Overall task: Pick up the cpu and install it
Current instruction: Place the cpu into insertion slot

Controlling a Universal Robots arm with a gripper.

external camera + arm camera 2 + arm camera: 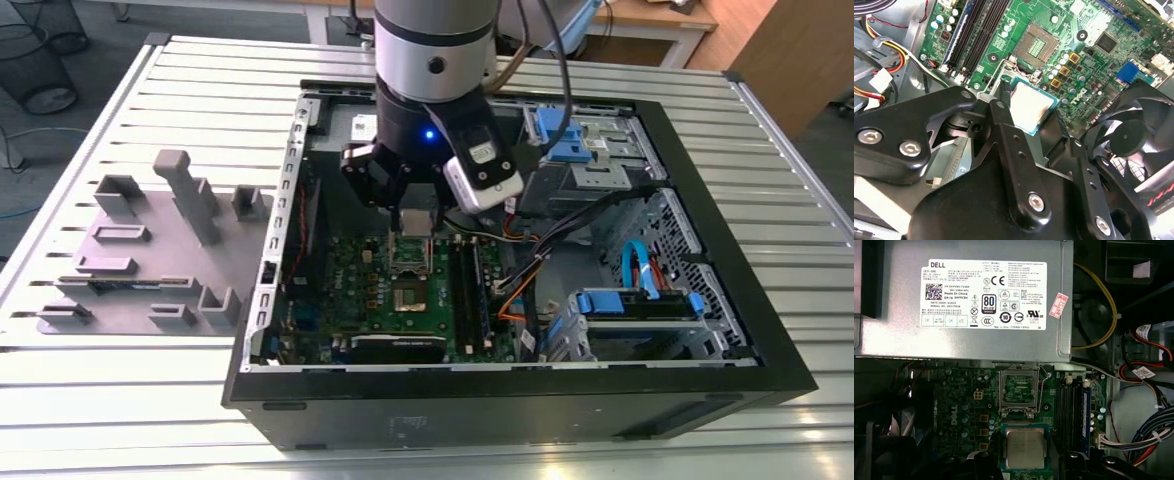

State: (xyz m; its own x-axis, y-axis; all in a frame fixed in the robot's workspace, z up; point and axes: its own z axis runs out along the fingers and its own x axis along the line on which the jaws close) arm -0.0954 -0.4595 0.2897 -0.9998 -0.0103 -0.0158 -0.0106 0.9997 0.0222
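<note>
The jaws are clenched on two opposite edges of the cpu (1025, 447), its metal top up. It hangs over the green motherboard (961, 405), just beside the open socket (1016, 387), inside the computer case (534, 405) on the counter (200, 80).

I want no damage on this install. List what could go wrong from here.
1. The cpu sits in the jaws short of the open socket; lowered off-centre or tilted, it could bend the contacts.
2. The socket's wire lever stands right beside the opening; the jaws might snag it.
3. The jaws hold only the chip's edges, so it may slip.
</note>
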